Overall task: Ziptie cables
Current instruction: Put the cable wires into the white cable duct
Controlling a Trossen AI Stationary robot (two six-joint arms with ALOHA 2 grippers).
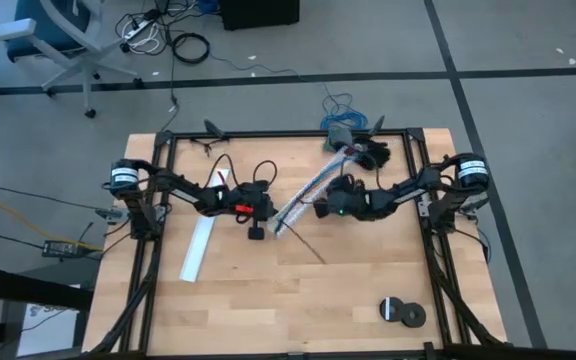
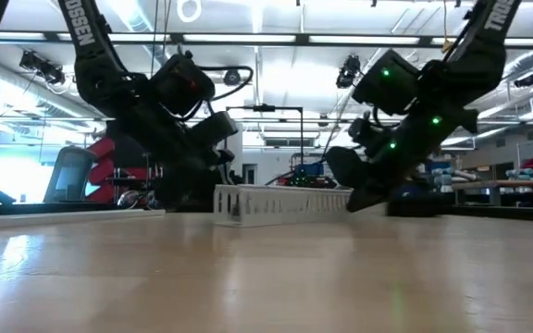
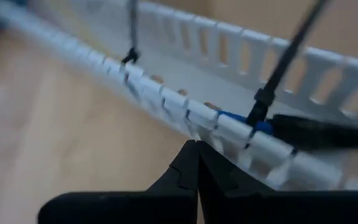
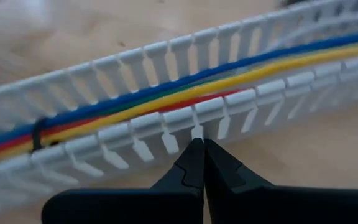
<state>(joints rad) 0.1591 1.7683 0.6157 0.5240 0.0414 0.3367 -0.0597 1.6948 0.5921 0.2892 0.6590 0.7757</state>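
A white slotted channel [image 1: 313, 190] lies slantwise on the table's middle. The cables [image 4: 166, 96], blue, green, yellow and red, run along inside it. Black zipties [image 3: 261, 102] [image 4: 39, 134] ring the bundle, and their long tails stick up out of the channel. A small dark end [image 3: 319, 132] of the bundle lies in the channel. My left gripper [image 3: 196, 148] is shut, its tip at the channel's outer wall near the channel's near end [image 1: 280, 226]. My right gripper [image 4: 197, 143] is shut, its tip at a wall tooth [image 4: 196, 130] about midway along. My left gripper comes slanting down at the channel's slotted wall [image 3: 194, 124] with shut fingers; whether the tip touches the wall I cannot tell. My right gripper points slanting down at one tooth of the channel's wall [image 4: 196, 132], fingers shut; touching or a hair apart, I cannot tell.
A flat white strip [image 1: 197, 250] lies on the table left of the channel. Two black rolls [image 1: 401, 312] sit near the front right corner. A tangle of blue wire and dark parts [image 1: 353, 135] lies at the far edge. The near half of the table [image 1: 298, 310] is bare wood.
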